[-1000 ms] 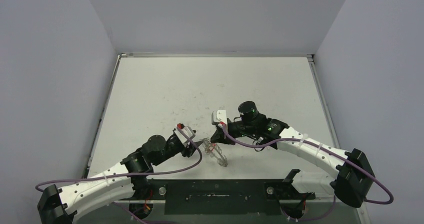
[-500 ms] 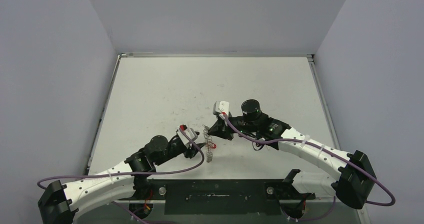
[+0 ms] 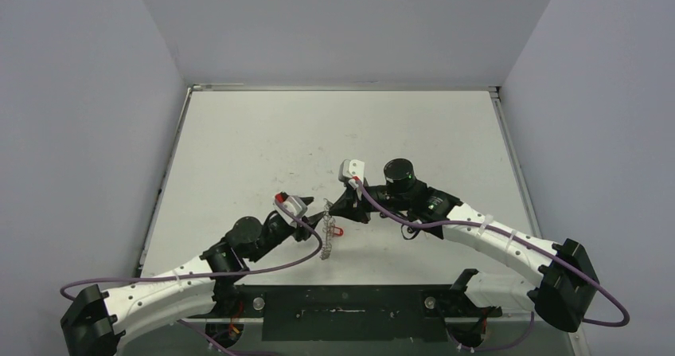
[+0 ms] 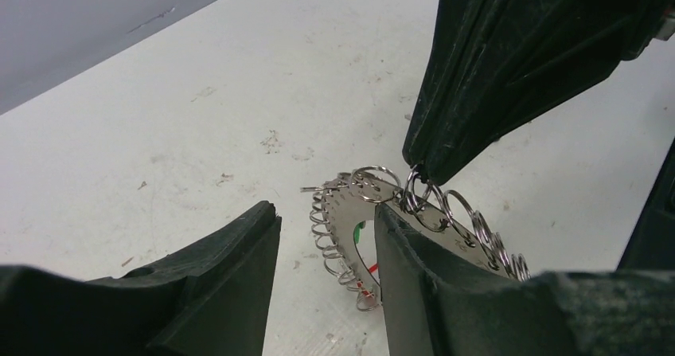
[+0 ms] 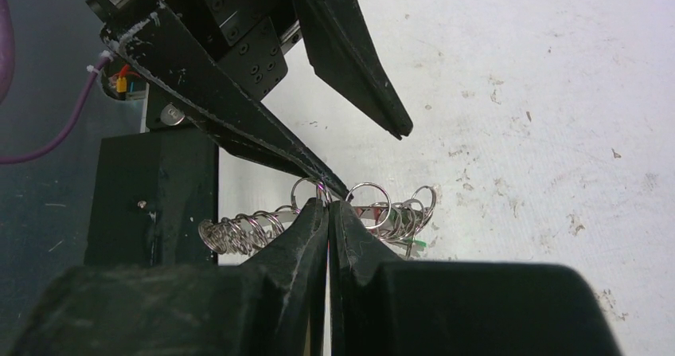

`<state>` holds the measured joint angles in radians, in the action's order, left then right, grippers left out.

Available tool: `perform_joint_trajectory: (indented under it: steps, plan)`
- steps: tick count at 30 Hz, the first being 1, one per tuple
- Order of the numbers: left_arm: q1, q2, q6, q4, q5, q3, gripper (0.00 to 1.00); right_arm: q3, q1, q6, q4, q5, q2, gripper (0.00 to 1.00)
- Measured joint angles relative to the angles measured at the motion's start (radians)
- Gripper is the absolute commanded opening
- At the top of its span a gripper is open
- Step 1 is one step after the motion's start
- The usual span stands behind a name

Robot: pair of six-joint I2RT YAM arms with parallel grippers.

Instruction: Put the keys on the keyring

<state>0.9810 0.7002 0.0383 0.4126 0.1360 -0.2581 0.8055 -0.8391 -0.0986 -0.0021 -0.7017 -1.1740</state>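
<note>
Firmly, right jaws pinch the keyring (image 4: 348, 209) — green tag (image 4: 359, 230) unreadable.

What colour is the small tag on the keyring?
Bright green; the tag on the keyring shows best in the left wrist view.

Keyring (image 4: 344, 206) is a flat grey metal band fringed with little wire loops, green tag (image 4: 360, 230) peeking through, upright on edge, one top loop pinched by the right gripper (image 5: 328, 205).
</note>
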Motion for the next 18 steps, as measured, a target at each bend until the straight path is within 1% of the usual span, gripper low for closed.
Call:
perform_joint_trajectory:
  steps: [12, 18]
  plan:
    - [0.0, -0.072, 0.0, 0.044, -0.037, 0.035, 0.42, 0.0, 0.0, 0.018, -0.001, 0.031, 0.0, 0.0]
    - [0.0, -0.072, -0.002, 0.046, -0.063, 0.04, 0.41, 0.0, 0.0, 0.037, 0.001, 0.053, 0.0, 0.0]
